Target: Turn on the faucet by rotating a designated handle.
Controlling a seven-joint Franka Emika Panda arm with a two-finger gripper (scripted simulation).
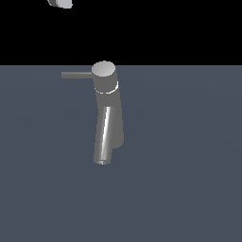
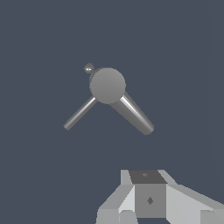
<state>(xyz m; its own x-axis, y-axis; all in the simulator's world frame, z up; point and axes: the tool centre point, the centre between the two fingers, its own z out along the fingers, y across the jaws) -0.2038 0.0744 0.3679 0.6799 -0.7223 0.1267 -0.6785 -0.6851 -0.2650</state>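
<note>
Standing: the faucet [image 1: 108,111] rises upright from the flat slate-blue floor [image 1: 189,189], well apart from the gripper [image 1: 60,3]
Faucet look: grey metal, a round flat-topped cap [image 1: 104,69] above a bright ring, a body that looks slightly narrower downward
Spout: a thick shiny tube [image 1: 104,137] slanting down from the body, a bright streak along it, its open end low near the floor
Handle: a thin straight grey rod [image 1: 76,74] sticking level out of the cap's side toward the exterior view's left, far slimmer than the spout
Handle and gripper: apart, nothing touching the rod; the gripper sits high above it and a little beyond its free end
Gripper: only a small pale piece shows at the upper edge of the exterior view, against the black backdrop; whether its jaws are apart or together I cannot tell
Wrist view only: looks straight down on the cap [image 2: 107,85] as a plain disc, with handle [image 2: 80,113] and spout [image 2: 133,115] spreading from it like a wide V; a small round knob [image 2: 89,68] sits just beside the cap on the far side from both; the gripper's [image 2: 148,199] white and grey housing fills the near edge, fingertips out of sight
Exterior view only: the faucet's height, its taper, the bright ring, and the spout's downward slant
</note>
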